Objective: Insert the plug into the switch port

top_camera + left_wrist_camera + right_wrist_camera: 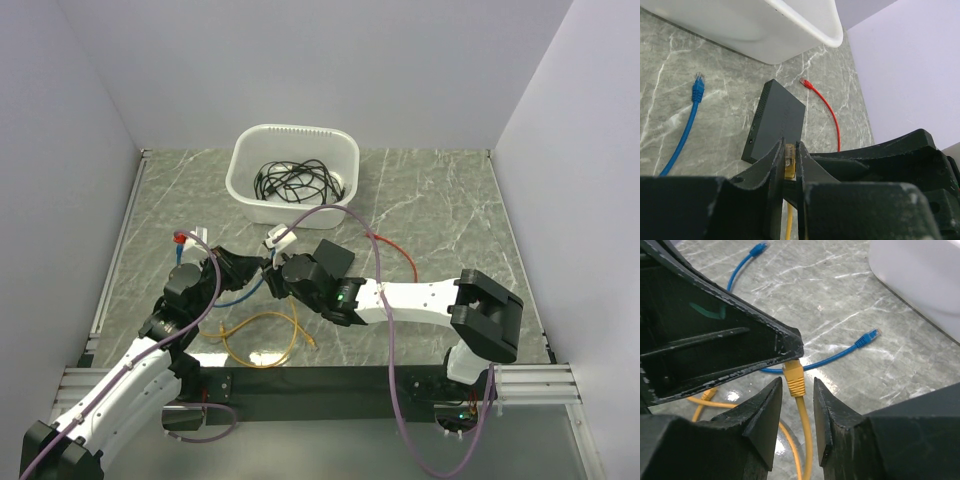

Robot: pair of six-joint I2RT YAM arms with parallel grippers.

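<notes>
Grey marbled worktop (450, 210) is carrying the switch (335, 255) just beyond the two meeting wrists, near the white tub (295, 128). From the left wrist, the left jaws are pinching the yellow plug (789, 161). Its tip is pointing up, not at the switch, which is lying flat, long axis running away, a short end facing them. From the right wrist, the right jaws are standing apart astride the plug's boot, not clamping it.
</notes>
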